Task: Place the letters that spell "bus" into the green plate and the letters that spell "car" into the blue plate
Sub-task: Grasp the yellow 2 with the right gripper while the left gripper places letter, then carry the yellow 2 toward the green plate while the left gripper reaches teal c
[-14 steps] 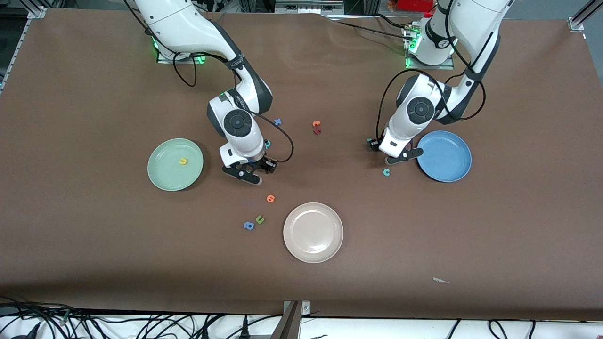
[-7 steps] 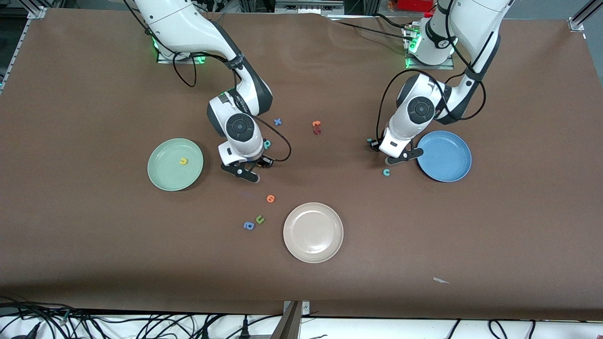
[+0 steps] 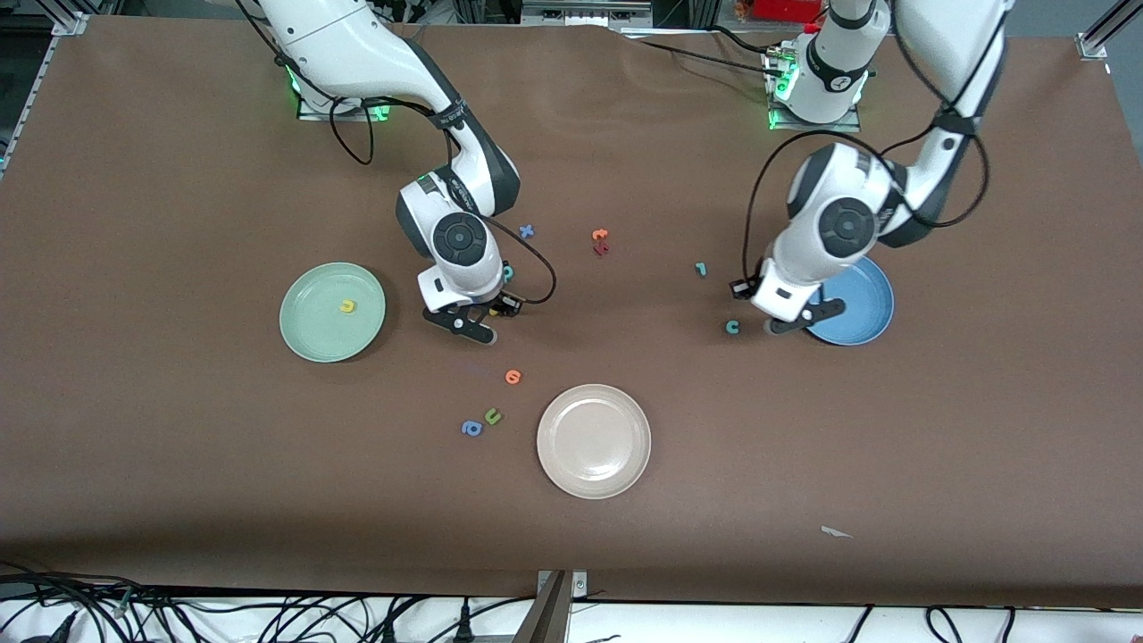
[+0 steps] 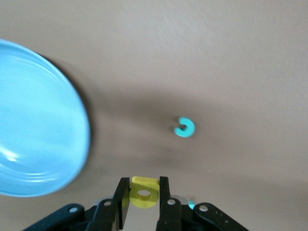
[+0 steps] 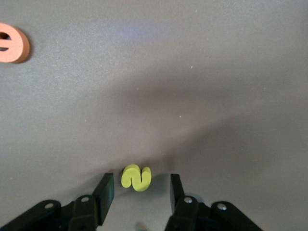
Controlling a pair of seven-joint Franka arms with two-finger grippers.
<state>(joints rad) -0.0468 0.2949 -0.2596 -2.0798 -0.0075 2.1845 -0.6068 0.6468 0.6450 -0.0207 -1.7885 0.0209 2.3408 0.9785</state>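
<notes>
Left gripper (image 4: 144, 204) had moved from beside the teal r (image 3: 701, 268) over to the rim of the blue plate (image 3: 862, 308), jaws clamped on the yellow a (image 4: 144, 192), lifted clear of the worktop (image 3: 179, 446). Meant first "car" letter was picked, prob. about to go into that plate; plate showed no letters yet. Teal c (image 3: 732, 327) lay just beside the gripper, r farther from the front camera, both untouched on the worktop.

Right gripper (image 5: 139, 195) had shifted only slightly, low over the worktop between the green plate (image 3: 299, 335) and the orange letter (image 3: 513, 377). Jaws apart, straddling the yellow s (image 5: 136, 177), not yet pinched. Yellow u (image 3: 347, 306) already lay in the green plate. Teal b (image 3: 508, 273) peeked out by the right wrist, mostly hidden.

Room: short, clear hop from left gripper to blue plate centre; rim the only thing to clear, c close enough to be nudged on descent. Open worktop between s and green plate, nothing in path. Blue x (image 3: 527, 231), orange/red pair (image 3: 600, 241), olive u (image 3: 492, 415), blue a (image 3: 471, 428) and white plate (image 3: 554, 464) well apart from both routes.
</notes>
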